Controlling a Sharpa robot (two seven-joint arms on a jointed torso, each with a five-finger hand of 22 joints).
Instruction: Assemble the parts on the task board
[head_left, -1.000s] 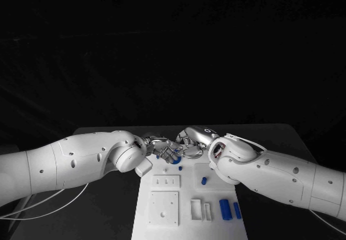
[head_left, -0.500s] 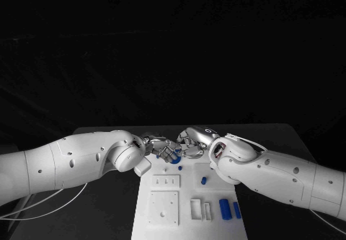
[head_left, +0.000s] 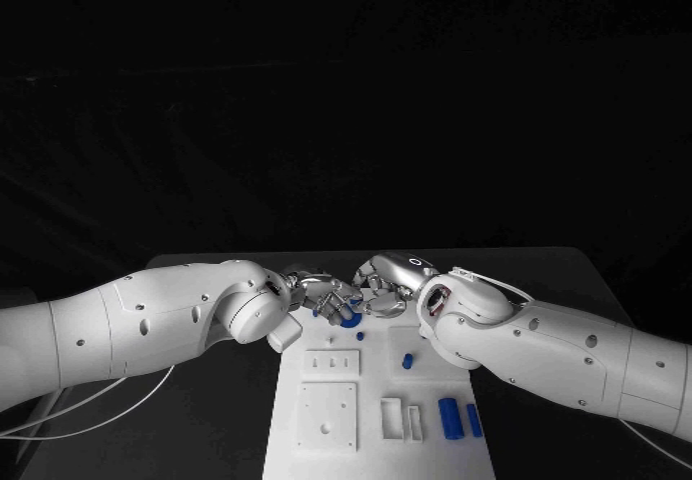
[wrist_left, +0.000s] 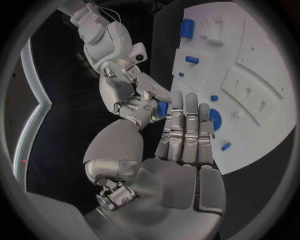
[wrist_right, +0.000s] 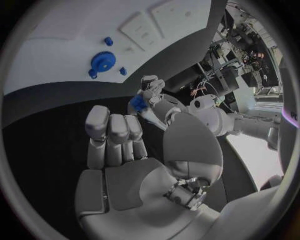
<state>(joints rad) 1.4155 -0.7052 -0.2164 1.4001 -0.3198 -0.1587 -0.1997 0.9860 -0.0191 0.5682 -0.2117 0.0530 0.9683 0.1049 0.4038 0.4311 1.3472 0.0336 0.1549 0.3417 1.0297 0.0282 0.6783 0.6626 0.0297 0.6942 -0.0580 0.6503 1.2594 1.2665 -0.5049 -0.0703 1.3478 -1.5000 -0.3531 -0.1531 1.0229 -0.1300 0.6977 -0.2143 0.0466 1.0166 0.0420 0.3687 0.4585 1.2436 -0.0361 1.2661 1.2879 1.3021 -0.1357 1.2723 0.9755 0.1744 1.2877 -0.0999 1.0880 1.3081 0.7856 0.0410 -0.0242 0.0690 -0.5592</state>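
Blue bars (head_left: 450, 416) lie at the near end of the white board (head_left: 433, 385), a round blue gear (wrist_right: 101, 61) farther on, where the left hand (head_left: 320, 295) pinches a small blue piece (wrist_right: 137, 103) together with the right hand (head_left: 382, 296).

Hands crowded the far end of the task board

The left hand (head_left: 320, 296) and right hand (head_left: 384, 290) met fingertip to fingertip over the far edge of the task board (head_left: 378, 395), closing off the way to the blue gear (head_left: 351, 316) beneath them. Both forearms flanked the board's far half. The near half, with its raised white blocks (head_left: 327, 415) and blue pegs (head_left: 450, 416), lay open from above
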